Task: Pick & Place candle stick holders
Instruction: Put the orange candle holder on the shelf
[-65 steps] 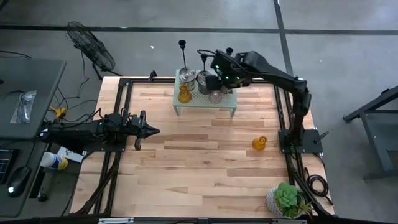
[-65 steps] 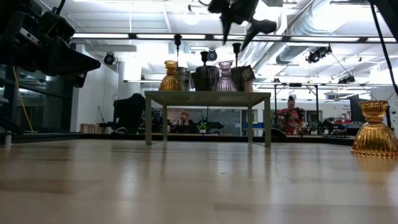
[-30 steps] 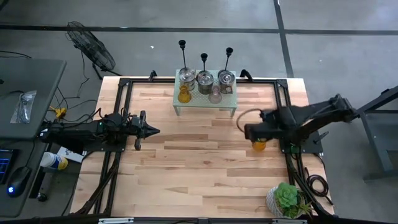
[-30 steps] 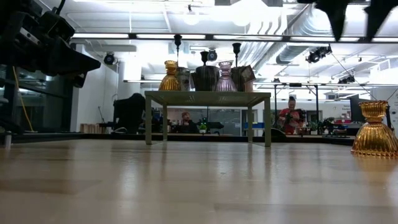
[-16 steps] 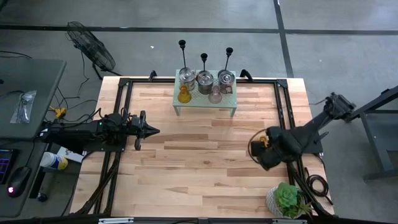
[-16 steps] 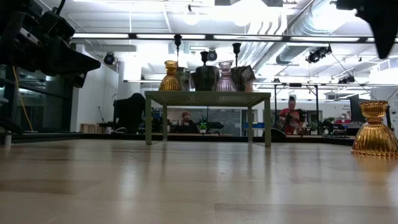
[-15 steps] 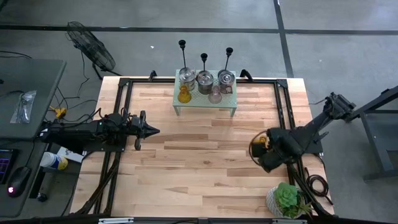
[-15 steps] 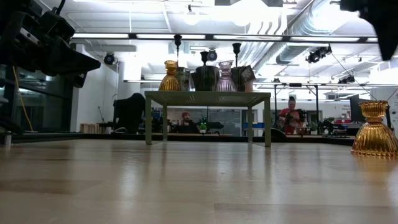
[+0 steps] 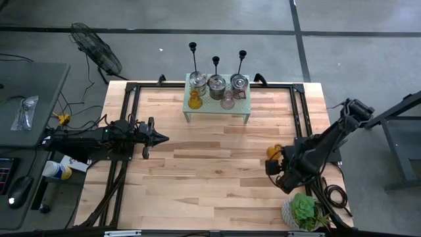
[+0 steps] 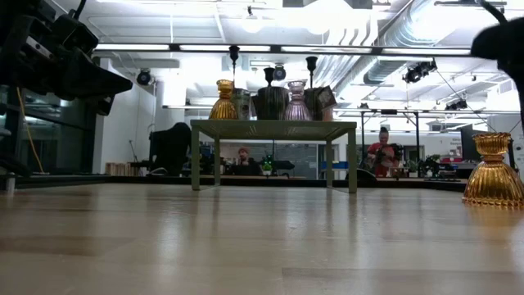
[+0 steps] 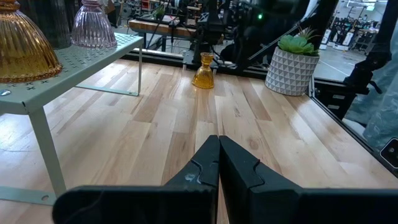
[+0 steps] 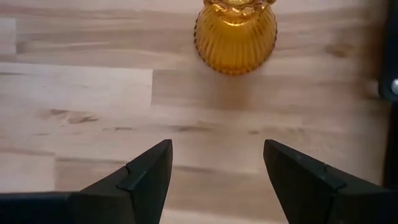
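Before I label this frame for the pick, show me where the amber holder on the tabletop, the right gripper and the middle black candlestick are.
amber holder point(image 12: 236, 34), right wrist view, ribbed body.
right gripper point(image 12: 217, 174), right wrist view, between its open fingertips.
middle black candlestick point(image 9: 215, 67), high view, thin stem.

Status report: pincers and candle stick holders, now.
Left pincer shut, parked table-left. Right pincer open, empty, above the amber glass holder. Three candle stick holders upright behind the shelf. Nothing blocking.
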Action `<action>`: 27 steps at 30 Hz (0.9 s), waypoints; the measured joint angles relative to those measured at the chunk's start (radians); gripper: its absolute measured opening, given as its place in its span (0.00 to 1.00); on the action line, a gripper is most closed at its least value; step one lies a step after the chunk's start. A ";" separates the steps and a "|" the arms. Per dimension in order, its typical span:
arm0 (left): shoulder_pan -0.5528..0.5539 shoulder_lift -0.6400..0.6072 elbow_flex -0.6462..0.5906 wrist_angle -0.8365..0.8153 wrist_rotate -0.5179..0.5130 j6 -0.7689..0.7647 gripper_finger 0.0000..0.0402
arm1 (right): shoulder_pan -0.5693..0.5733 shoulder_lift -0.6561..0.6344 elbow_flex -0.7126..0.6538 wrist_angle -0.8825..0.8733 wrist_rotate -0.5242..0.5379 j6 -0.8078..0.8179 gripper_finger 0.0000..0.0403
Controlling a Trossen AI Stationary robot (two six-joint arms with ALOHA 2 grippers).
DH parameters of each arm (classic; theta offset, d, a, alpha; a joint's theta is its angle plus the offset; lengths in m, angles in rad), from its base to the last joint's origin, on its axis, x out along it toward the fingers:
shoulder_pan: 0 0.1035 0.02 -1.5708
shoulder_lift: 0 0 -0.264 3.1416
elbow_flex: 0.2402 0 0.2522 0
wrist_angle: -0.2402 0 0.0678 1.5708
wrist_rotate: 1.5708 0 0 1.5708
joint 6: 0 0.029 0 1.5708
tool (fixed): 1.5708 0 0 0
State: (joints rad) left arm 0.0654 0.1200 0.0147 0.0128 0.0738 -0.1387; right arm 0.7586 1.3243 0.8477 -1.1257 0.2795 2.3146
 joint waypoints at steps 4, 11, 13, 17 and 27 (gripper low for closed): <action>0.000 0.000 0.000 0.000 0.000 0.000 0.00 | 0.036 0.038 -0.045 0.027 0.061 -0.001 0.61; 0.000 0.000 0.000 0.000 0.000 0.000 0.00 | 0.072 0.160 -0.059 0.024 0.188 -0.015 0.61; 0.000 0.000 0.000 0.000 0.000 0.000 0.00 | 0.073 0.195 -0.059 0.024 0.226 -0.016 0.61; 0.000 0.000 0.000 0.000 0.000 0.000 0.00 | 0.068 0.269 -0.059 0.026 0.265 -0.018 0.61; 0.000 0.000 0.000 0.000 0.000 0.000 0.00 | 0.042 0.350 -0.059 0.020 0.343 -0.013 0.61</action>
State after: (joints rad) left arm 0.0653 0.1204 0.0147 0.0128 0.0735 -0.1387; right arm 0.8010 1.6740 0.7887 -1.1055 0.6220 2.3018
